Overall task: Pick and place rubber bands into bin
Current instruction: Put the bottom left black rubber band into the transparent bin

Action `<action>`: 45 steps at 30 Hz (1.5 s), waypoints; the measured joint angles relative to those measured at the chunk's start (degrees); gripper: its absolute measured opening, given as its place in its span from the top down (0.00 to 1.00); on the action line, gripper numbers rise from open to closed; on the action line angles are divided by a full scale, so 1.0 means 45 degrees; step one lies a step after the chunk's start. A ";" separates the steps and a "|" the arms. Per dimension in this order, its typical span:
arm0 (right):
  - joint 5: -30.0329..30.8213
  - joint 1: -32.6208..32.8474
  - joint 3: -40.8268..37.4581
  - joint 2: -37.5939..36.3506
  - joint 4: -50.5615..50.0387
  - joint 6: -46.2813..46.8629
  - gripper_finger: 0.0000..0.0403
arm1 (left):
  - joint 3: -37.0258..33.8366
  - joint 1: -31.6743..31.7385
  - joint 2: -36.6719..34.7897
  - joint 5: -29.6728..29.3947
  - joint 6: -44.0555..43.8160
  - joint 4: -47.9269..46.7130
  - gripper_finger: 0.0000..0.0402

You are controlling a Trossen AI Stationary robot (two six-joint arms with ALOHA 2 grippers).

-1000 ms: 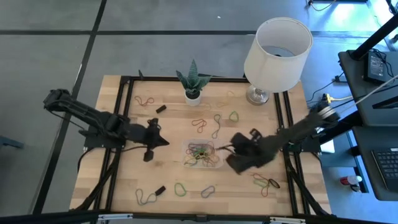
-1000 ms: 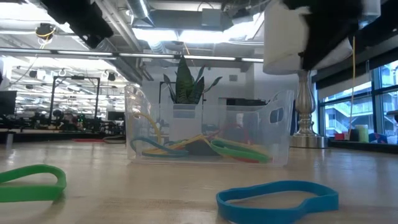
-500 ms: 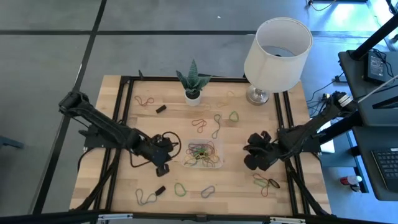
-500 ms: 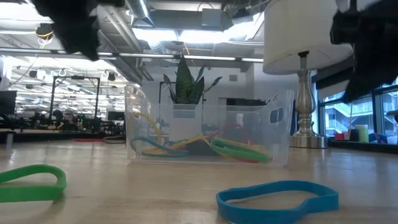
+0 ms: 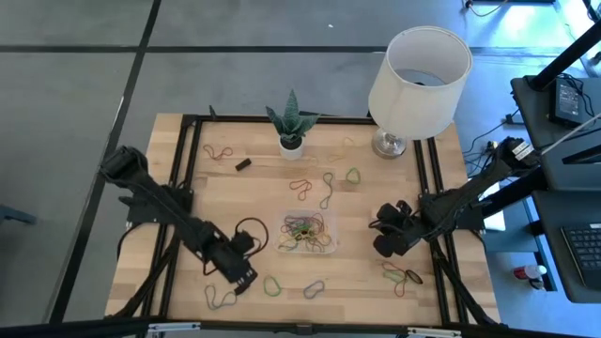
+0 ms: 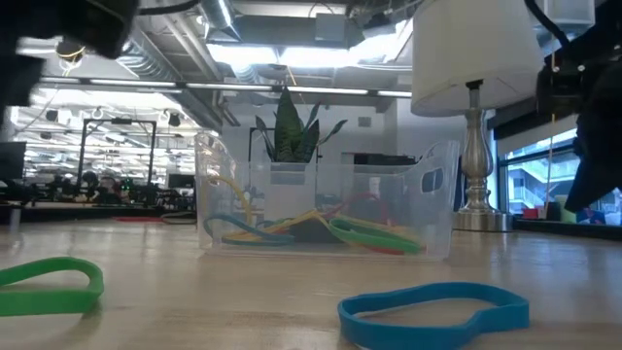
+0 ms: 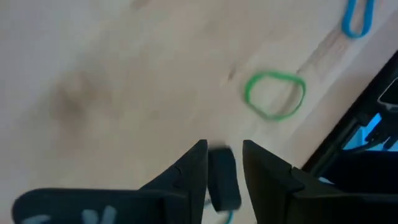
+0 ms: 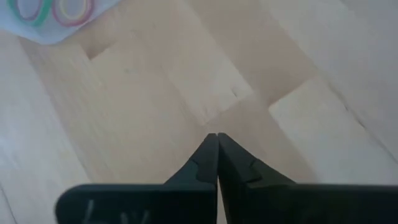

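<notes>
The left arm reaches low across the near-left part of the worktop (image 5: 188,178), its gripper (image 5: 242,274) parted over a small black block (image 7: 222,180), with a green rubber band (image 7: 275,94) and a blue rubber band (image 7: 359,17) lying on the wood just beyond it. The right arm stretches in from the right edge, its gripper (image 5: 387,232) clenched empty over bare wood right of the bin (image 5: 307,233). The clear bin sits mid-worktop holding a tangle of rubber bands (image 5: 300,229), while loose ones lie scattered around; a potted plant (image 5: 291,122) and a lamp (image 5: 418,75) stand at the far side.
</notes>
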 joint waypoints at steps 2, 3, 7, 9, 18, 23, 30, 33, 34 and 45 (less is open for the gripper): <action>-0.0081 0.0000 -0.0105 0.0000 0.0175 -0.0007 0.99 | -0.0005 -0.0351 0.0252 0.0051 -0.0737 0.0270 0.77; -0.0081 0.0000 -0.0126 0.0000 0.0209 -0.0007 0.98 | -0.0005 -0.0497 0.0384 0.0148 -0.1065 0.0417 0.77; -0.0091 0.0000 -0.0251 0.0000 0.0564 -0.0009 0.96 | 0.0263 -0.0984 0.0999 0.0440 -0.1962 0.0352 0.78; -0.0096 0.0000 -0.0251 0.0000 0.0690 -0.0018 0.96 | 0.0650 -0.1136 0.1383 0.0572 -0.2080 0.0015 0.79; -0.0096 0.0000 -0.0251 0.0000 0.1103 -0.0347 0.98 | 0.1629 -0.1196 0.3434 0.1181 -0.2064 -0.0261 0.80; -0.0096 -0.0005 -0.0251 0.0000 0.1321 -0.0347 0.96 | 0.1821 -0.1191 0.4002 0.1674 -0.2268 -0.0039 0.84; -0.0096 -0.0005 -0.0251 0.0005 0.1383 -0.0313 0.98 | 0.2679 -0.1107 0.4072 0.1528 -0.2084 -0.0690 0.99; -0.0096 -0.0005 -0.0251 0.0005 0.1430 -0.0313 0.98 | 0.3550 -0.0987 0.4072 0.1321 -0.1592 -0.2095 0.99; -0.0096 -0.0005 -0.0251 0.0003 0.1426 -0.0313 0.98 | 0.3903 -0.0934 0.4072 0.1179 -0.1442 -0.2640 0.99; -0.0096 -0.0005 -0.0251 0.0005 0.1432 -0.0342 0.98 | 0.8338 0.0478 0.4072 -0.1305 0.1959 -0.8836 0.99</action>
